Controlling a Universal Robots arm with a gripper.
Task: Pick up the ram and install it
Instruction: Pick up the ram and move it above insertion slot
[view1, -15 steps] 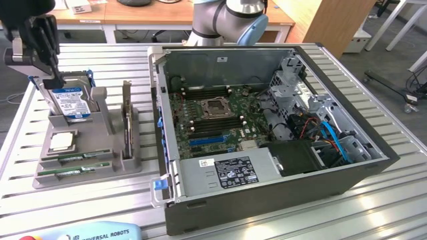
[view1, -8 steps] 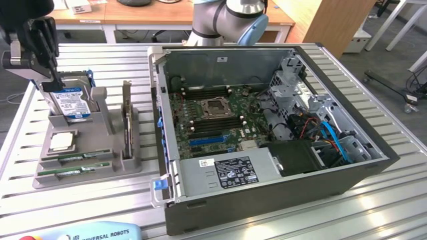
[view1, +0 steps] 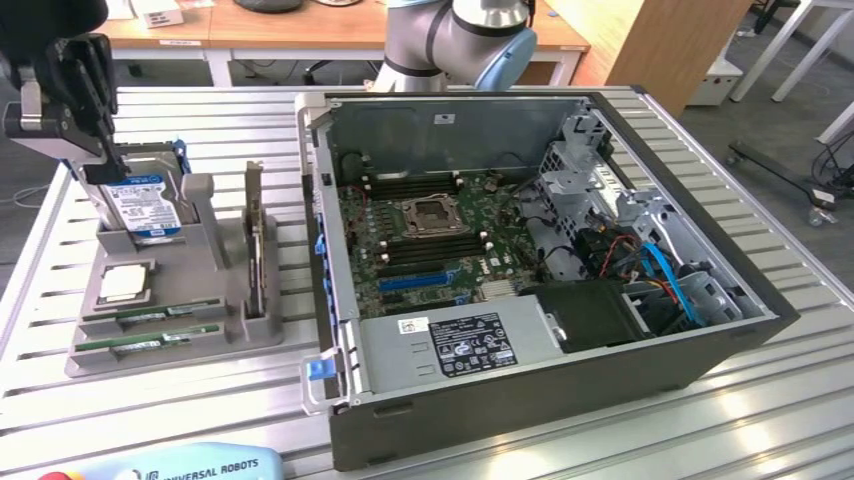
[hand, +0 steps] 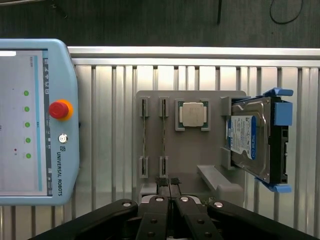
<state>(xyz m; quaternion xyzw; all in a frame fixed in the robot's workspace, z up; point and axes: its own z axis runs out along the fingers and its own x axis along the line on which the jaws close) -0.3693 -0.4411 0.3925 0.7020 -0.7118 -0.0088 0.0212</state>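
Approach step: gripper (hand: 169, 184), fingers pressed together and empty, hovers over the holder (hand: 192, 155) where 2 sticks of ram (hand: 163, 134) sit in slots beside the CPU (hand: 192, 114); grasping calls for spreading fingers astride 1 stick.

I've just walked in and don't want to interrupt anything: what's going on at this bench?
A robot arm is working on fitting ram into the open computer case. Its gripper is shut, holds nothing, and hovers over the grey holder beside the case. The ram sits in its slot in the holder, with a second stick, a processor and a hard drive. Nothing has been picked up yet.
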